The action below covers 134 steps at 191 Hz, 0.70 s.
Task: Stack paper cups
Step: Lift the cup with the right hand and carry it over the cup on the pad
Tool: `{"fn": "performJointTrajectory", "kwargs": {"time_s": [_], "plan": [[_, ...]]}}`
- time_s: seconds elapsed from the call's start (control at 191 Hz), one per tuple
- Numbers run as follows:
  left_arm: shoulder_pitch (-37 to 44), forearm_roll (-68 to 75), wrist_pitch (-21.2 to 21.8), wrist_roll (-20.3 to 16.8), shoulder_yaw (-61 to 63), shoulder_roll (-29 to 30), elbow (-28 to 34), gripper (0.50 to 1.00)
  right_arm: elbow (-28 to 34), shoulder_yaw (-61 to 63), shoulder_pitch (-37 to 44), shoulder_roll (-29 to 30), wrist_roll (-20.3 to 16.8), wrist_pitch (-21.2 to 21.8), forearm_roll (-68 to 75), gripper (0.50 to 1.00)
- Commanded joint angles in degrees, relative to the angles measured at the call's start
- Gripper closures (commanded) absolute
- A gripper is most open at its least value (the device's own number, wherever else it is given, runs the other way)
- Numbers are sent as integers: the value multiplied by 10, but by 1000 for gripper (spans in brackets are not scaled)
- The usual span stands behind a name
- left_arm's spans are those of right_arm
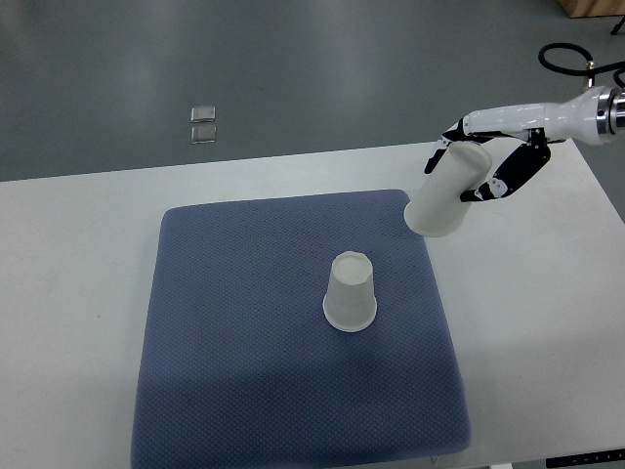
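One translucent white paper cup (351, 292) stands upside down near the middle of the blue-grey mat (234, 332). My right hand (485, 162) comes in from the upper right and is shut on a second paper cup (447, 194). That cup is held tilted above the mat's far right corner, with its wide rim pointing down and to the left. It hangs up and to the right of the standing cup, well apart from it. The left arm is out of the picture.
The mat lies on a white table (68, 293) whose far edge runs across the upper part of the view. Grey floor lies beyond, with two small shiny squares (203, 124) on it. A black cable (571, 61) loops at the top right.
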Motion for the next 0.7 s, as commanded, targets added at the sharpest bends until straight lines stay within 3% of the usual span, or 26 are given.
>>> {"fn": "performJointTrajectory", "kwargs": {"time_s": [0.0,0.383,0.697], "plan": [[0,0,0,0,1,0,0,500,16,14,1,17,-5,3,1,834],[0,0,0,0,0,0,0,500,22,18,12,79,-25,14,-1,826],[0,0,0,1,0,0,0,500,21,8,-3,98,-54,14,-9,801]]}}
